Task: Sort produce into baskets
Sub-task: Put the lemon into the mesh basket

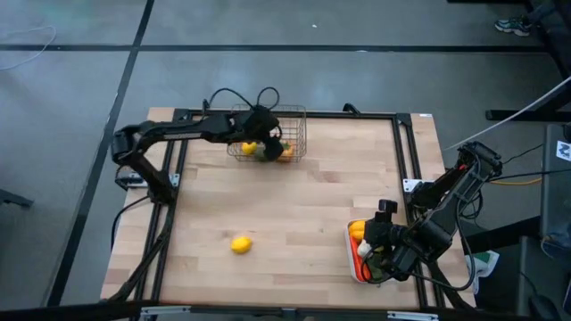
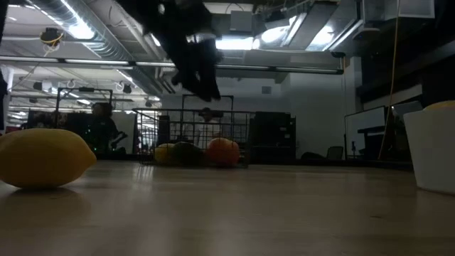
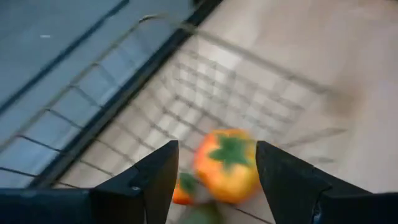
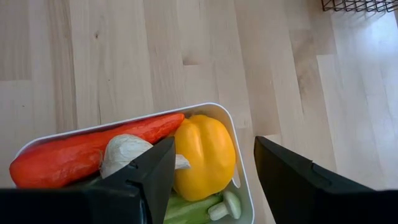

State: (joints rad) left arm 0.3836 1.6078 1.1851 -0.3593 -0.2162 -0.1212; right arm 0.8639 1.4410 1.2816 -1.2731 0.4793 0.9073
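The left end effector [image 3: 211, 180] hangs open over the basket [image 1: 294, 134] (tomato [image 3: 227, 165] inside). The right end effector [image 4: 211, 180], open, waits above the tray [image 4: 242, 174]; one lemon [image 1: 241, 243] lies unsorted.

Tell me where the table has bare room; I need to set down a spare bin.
Bare wood spans the middle, between the wire basket, the loose lemon and the white tray. It is crowded at the basket under the left gripper and at the tray under the right gripper.
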